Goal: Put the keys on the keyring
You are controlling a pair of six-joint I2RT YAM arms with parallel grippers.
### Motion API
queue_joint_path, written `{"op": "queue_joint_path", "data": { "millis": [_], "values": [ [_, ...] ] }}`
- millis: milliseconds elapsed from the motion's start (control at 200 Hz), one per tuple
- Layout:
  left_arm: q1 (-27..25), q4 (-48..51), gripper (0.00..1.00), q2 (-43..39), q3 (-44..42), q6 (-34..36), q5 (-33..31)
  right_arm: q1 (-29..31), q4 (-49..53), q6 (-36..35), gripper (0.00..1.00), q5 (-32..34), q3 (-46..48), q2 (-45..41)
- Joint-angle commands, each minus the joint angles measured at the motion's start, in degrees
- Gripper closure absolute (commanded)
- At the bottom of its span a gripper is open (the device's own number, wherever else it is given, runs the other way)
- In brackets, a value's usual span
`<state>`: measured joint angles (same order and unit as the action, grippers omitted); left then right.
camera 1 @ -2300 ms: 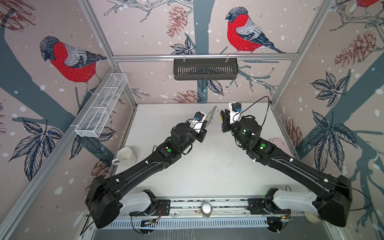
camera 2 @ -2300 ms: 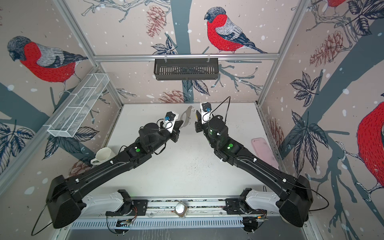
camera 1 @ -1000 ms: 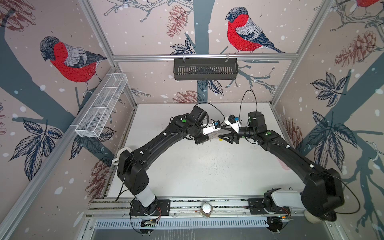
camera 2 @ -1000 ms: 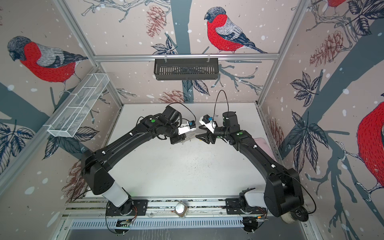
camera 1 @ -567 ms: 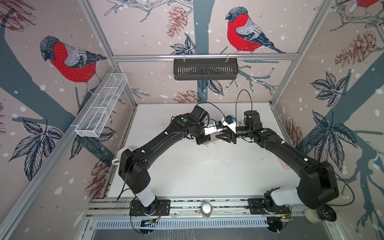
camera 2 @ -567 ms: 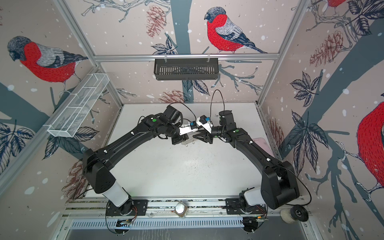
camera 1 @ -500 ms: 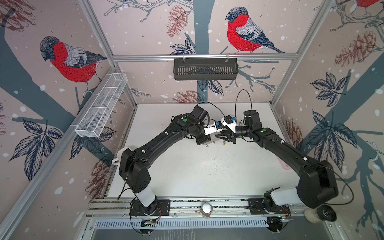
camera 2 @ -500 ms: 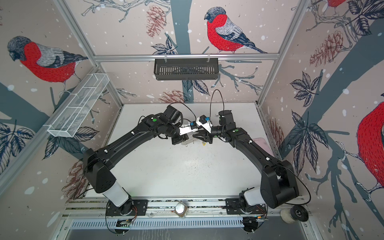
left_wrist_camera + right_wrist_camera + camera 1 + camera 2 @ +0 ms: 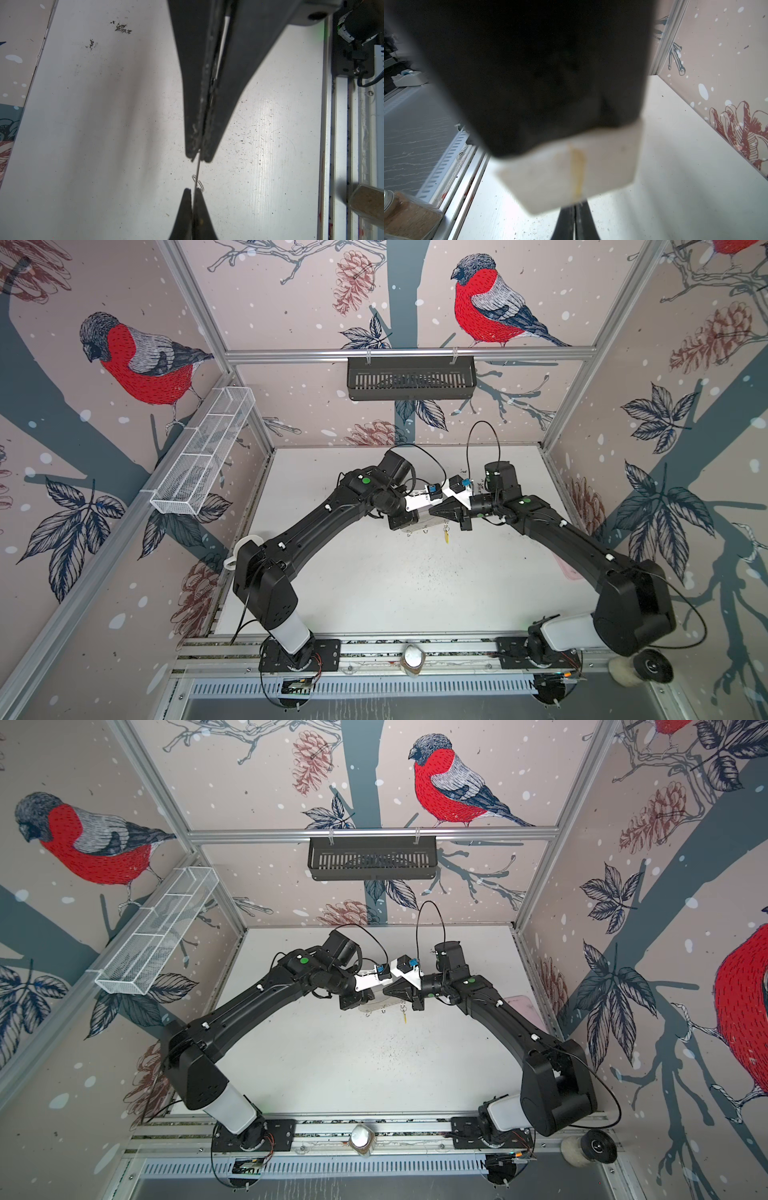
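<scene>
Keyring (image 9: 198,172) shows edge-on, pinched by both closed tools; keys (image 9: 446,536) barely resolve.

Keyring (image 9: 426,522) mid-table betw both grippers; keys (image 9: 445,536) hang below its right end; cup (image 9: 239,549) far left.

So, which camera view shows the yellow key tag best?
A top view: the yellow key tag hangs sharp below the keyring. The right wrist view gives only a yellow blur; the left wrist view shows none.
</scene>
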<state>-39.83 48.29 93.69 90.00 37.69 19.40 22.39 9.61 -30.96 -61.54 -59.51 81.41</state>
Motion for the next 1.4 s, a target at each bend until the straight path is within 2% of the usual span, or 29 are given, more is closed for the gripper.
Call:
{"op": "queue_joint_path", "data": {
  "millis": [0, 150, 275, 420, 605, 705, 906, 1036, 1181, 1296, 1396],
  "values": [
    [0.91, -4.73, 1.00, -1.81, -0.61, -0.84, 3.53, -0.18, 1.82, 1.07, 1.00, 2.54, -0.17, 0.08],
    [2.04, -6.90, 1.00, -3.84, -2.18, -1.28, 5.09, -0.52, 0.75, 1.75, 1.00, 2.48, 0.18, -0.35],
    [2.93, -8.30, 0.90, -5.22, -3.58, -1.72, 5.96, -1.21, -0.99, 3.35, 1.00, 2.07, 0.79, -0.63],
    [4.83, -11.73, 0.84, -7.85, -6.09, -3.24, 6.04, -1.65, -3.18, 5.37, 1.00, 2.30, 1.71, -0.44],
    [8.17, -21.60, 0.79, -14.35, -12.41, -7.35, 7.16, -1.80, -7.41, 8.93, 1.00, 4.38, 3.20, -0.79],
    [8.84, -30.19, 0.78, -19.50, -18.15, -11.35, 4.37, -1.83, -11.05, 12.15, 1.00, 7.30, 4.41, -1.24],
    [8.90, -49.54, 0.71, -30.50, -32.43, -20.53, -2.25, -1.31, -25.89, 22.54, 1.00, 14.07, 9.65, -3.13],
    [8.90, -58.61, 0.69, -34.82, -40.46, -26.34, -6.40, 1.02, -32.75, 27.44, 1.00, 21.61, 11.79, -3.80],
    [8.90, -64.33, 0.66, -36.55, -45.00, -32.62, -13.07, 4.23, -38.62, 31.29, 1.00, 31.64, 13.50, -3.80],
    [8.92, -64.20, 0.66, -36.46, -45.97, -35.04, -17.06, 6.74, -42.78, 34.73, 1.00, 40.18, 14.68, -3.41],
    [8.90, -64.82, 0.66, -36.15, -46.93, -37.48, -23.10, 8.73, -45.99, 37.56, 1.00, 46.81, 15.38, -2.29]
  ]
}}
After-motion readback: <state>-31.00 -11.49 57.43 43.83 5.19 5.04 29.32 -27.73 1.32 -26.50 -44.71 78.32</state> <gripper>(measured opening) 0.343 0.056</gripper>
